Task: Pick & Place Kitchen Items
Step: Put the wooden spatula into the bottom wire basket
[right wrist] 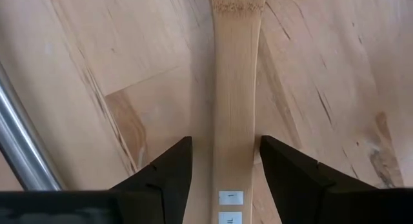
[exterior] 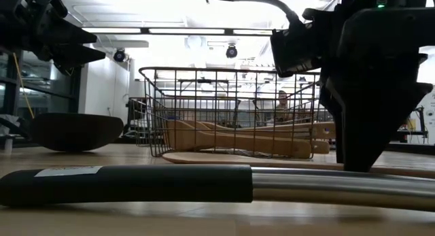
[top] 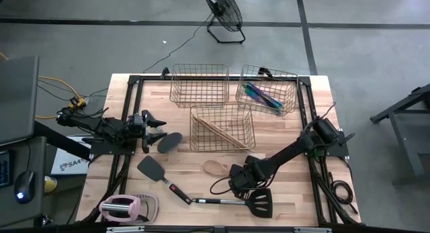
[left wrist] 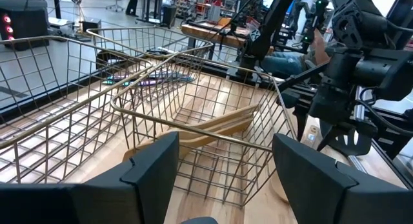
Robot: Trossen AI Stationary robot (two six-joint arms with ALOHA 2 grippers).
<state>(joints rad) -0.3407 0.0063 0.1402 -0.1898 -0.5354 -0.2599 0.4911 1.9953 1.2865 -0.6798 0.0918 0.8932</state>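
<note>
A pale wooden spoon [top: 215,168] lies flat on the table in front of the middle basket; its handle [right wrist: 235,108] runs under my right gripper. My right gripper [top: 239,180] points down, open, with one finger [right wrist: 169,175] on each side of that handle, and also shows in the low view [exterior: 367,137]. My left gripper [top: 158,129] is open and empty at the table's left, just above a black spoon [top: 170,142]. A black spatula [top: 153,168] and a steel-handled black spatula [top: 261,202] lie near the front edge.
Three copper wire baskets stand at the back: an empty one [top: 199,84], one with iridescent pieces [top: 267,90], and a middle one [top: 222,125] holding wooden utensils [left wrist: 213,124]. A pink-and-white gadget [top: 124,207] sits at the front left. A black frame [top: 131,99] edges the table.
</note>
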